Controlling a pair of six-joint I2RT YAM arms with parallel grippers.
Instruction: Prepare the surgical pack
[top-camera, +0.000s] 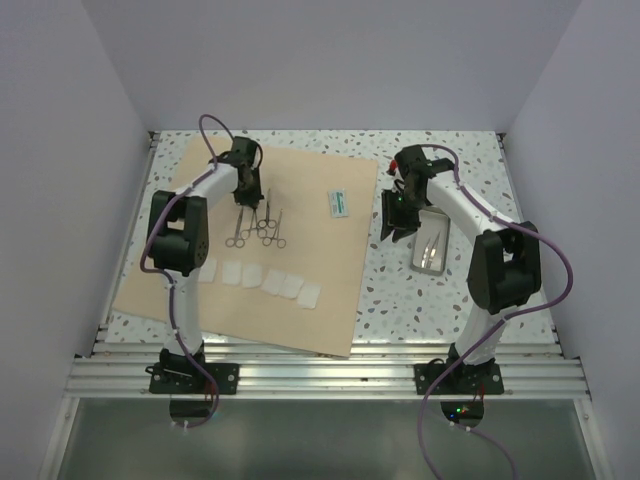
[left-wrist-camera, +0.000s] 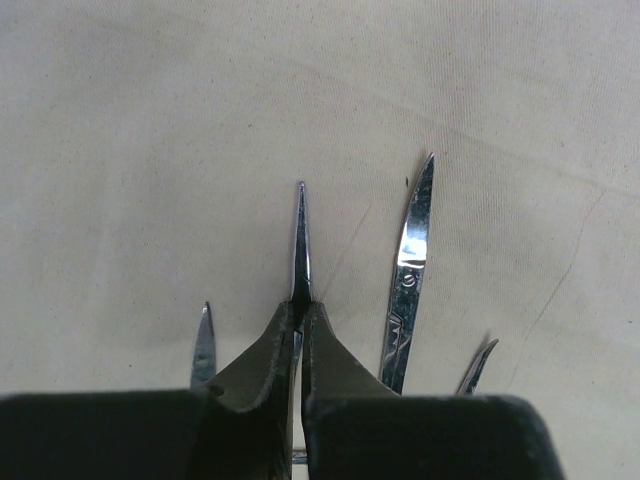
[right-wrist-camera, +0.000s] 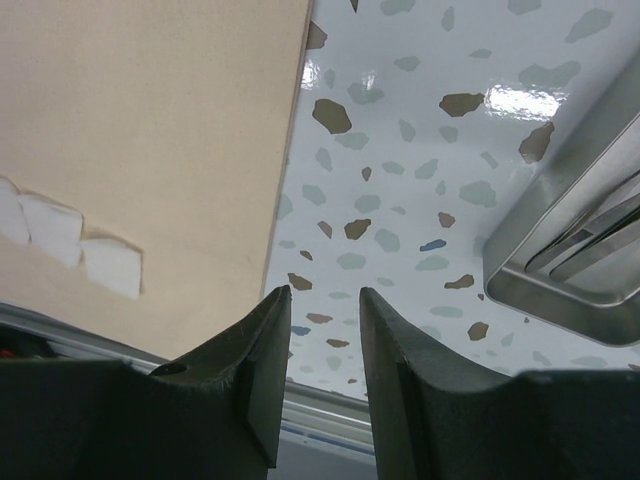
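On left half of tabletop (top-camera: 400, 290), tan sheet (top-camera: 330, 250) lying flat, near corner reaching front edge. At its far part, left gripper (left-wrist-camera: 300, 318) pressing together on thin steel blade (left-wrist-camera: 301, 235), among other instruments (top-camera: 268, 232). Gauze squares (top-camera: 270, 280) lying in row nearer front. Right gripper (right-wrist-camera: 325, 292) hanging spread, gripping nothing, between sheet's right edge and tray (right-wrist-camera: 560, 300) sitting by tabletop's right edge.

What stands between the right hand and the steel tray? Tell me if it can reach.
Likely yes: the open right hand hangs close beside the steel tray, only speckled tabletop between them.
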